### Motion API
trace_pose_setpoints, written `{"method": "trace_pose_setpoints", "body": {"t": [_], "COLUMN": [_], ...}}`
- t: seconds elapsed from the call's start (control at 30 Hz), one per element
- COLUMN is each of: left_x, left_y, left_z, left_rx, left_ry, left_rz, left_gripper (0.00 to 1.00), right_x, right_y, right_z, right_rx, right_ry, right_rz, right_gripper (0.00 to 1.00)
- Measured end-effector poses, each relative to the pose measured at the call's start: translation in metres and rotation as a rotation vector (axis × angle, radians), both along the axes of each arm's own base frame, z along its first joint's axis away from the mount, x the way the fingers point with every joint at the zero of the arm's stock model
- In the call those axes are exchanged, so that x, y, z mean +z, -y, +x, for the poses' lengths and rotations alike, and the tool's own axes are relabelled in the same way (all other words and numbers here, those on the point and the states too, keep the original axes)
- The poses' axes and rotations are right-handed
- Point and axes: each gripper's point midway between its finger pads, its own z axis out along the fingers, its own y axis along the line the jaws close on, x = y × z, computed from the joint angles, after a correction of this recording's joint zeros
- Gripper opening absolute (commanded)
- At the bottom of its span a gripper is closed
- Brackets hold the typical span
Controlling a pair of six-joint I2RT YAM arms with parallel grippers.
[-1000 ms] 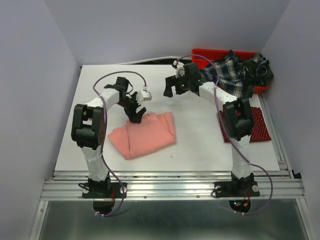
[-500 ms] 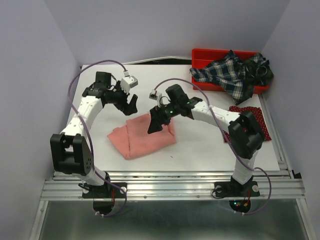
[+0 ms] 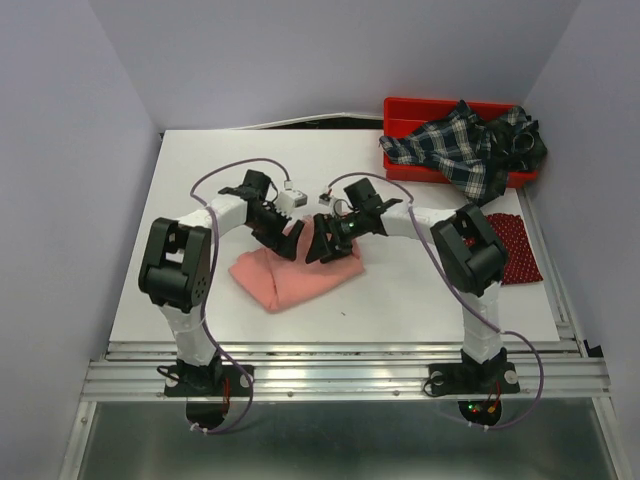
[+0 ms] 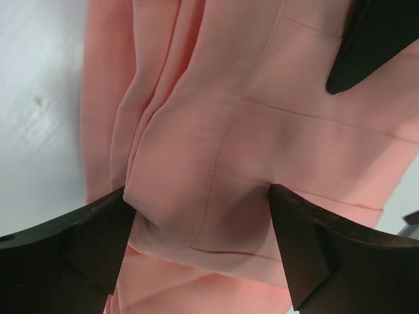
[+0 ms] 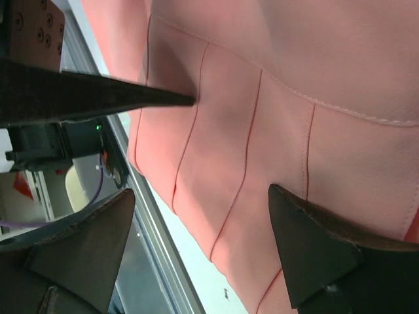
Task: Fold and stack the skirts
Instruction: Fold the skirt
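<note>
Two wide-open sets of jaws, left gripper (image 3: 284,243) and right gripper (image 3: 322,246), hover at the salmon-pink skirt (image 3: 290,282); closing unevenly could bunch its fold.

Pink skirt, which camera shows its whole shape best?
The top external view: the whole folded pink skirt is in frame, with the left gripper and right gripper open over its far edge. Both wrist views show only close patches of its folds and seams between their own fingers.
</note>
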Motion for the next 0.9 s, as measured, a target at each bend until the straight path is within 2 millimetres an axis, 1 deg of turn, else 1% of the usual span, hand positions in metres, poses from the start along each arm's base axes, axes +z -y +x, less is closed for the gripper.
{"method": "trace_pose_setpoints", "body": {"t": [0.03, 0.07, 0.1, 0.17, 0.2, 0.23, 0.27, 0.37, 0.4, 0.43, 0.47, 0.57, 0.6, 0.63, 0.67, 0.7, 0.73, 0.77, 0.8, 0.83, 0.87, 0.9], "left_x": [0.003, 0.004, 0.004, 0.005, 0.007, 0.007, 0.009, 0.016, 0.025, 0.031, 0.042, 0.108, 0.139, 0.169, 0.204, 0.228, 0.267, 0.279, 0.297, 0.310, 0.316, 0.315], "left_y": [0.011, 0.016, 0.025, 0.041, 0.049, 0.052, 0.058, 0.059, 0.057, 0.055, 0.051, 0.040, 0.035, 0.031, 0.028, 0.026, 0.025, 0.024, 0.025, 0.029, 0.034, 0.044], "left_z": [0.016, 0.021, 0.033, 0.059, 0.073, 0.078, 0.089, 0.099, 0.102, 0.103, 0.102, 0.096, 0.092, 0.086, 0.079, 0.074, 0.067, 0.064, 0.059, 0.054, 0.051, 0.050], "left_rx": [0.008, 0.008, 0.014, 0.022, 0.022, 0.022, 0.022, 0.032, 0.038, 0.044, 0.051, 0.067, 0.072, 0.074, 0.079, 0.082, 0.086, 0.084, 0.074, 0.050, 0.030, 0.001], "left_ry": [0.020, 0.029, 0.037, 0.065, 0.095, 0.106, 0.133, 0.176, 0.203, 0.226, 0.256, 0.441, 0.536, 0.622, 0.723, 0.789, 0.894, 0.928, 0.977, 1.006, 1.019, 1.022], "left_rz": [-0.016, -0.020, -0.033, -0.055, -0.065, -0.068, -0.072, -0.069, -0.066, -0.063, -0.060, -0.088, -0.111, -0.139, -0.174, -0.199, -0.246, -0.263, -0.287, -0.298, -0.296, -0.291], "left_gripper": [0.91, 0.91, 0.91, 0.95, 0.99, 0.99, 0.98, 0.99, 0.98, 0.98, 0.98, 0.98, 0.98, 0.98, 0.98, 0.98, 0.99, 0.99, 0.99, 0.99, 0.98, 0.98], "right_x": [0.000, 0.001, 0.001, 0.001, 0.001, 0.002, 0.004, 0.009, 0.014, 0.020, 0.024, 0.052, 0.071, 0.085, 0.104, 0.117, 0.130, 0.149, 0.166, 0.175, 0.178, 0.178], "right_y": [0.008, 0.018, 0.024, 0.041, 0.048, 0.055, 0.060, 0.071, 0.073, 0.075, 0.076, 0.083, 0.085, 0.089, 0.095, 0.099, 0.106, 0.116, 0.127, 0.140, 0.156, 0.173], "right_z": [0.007, 0.017, 0.022, 0.037, 0.044, 0.049, 0.053, 0.060, 0.060, 0.060, 0.060, 0.062, 0.062, 0.065, 0.067, 0.068, 0.072, 0.074, 0.076, 0.077, 0.078, 0.079], "right_rx": [-0.027, -0.061, -0.082, -0.139, -0.164, -0.185, -0.201, -0.229, -0.234, -0.234, -0.237, -0.246, -0.251, -0.265, -0.284, -0.301, -0.332, -0.371, -0.410, -0.445, -0.486, -0.528], "right_ry": [-0.002, 0.002, 0.004, 0.014, 0.021, 0.027, 0.033, 0.054, 0.066, 0.088, 0.096, 0.186, 0.242, 0.298, 0.365, 0.408, 0.452, 0.513, 0.559, 0.582, 0.587, 0.580], "right_rz": [0.000, -0.001, -0.003, -0.010, -0.016, -0.021, -0.023, -0.039, -0.045, -0.051, -0.053, -0.061, -0.052, -0.058, -0.061, -0.062, -0.070, -0.073, -0.069, -0.068, -0.077, -0.089], "right_gripper": [0.89, 0.89, 0.89, 0.90, 0.91, 0.92, 0.93, 0.96, 0.97, 1.00, 1.00, 1.00, 1.00, 1.00, 1.00, 1.00, 1.00, 1.00, 1.00, 1.00, 1.00, 1.00]}}
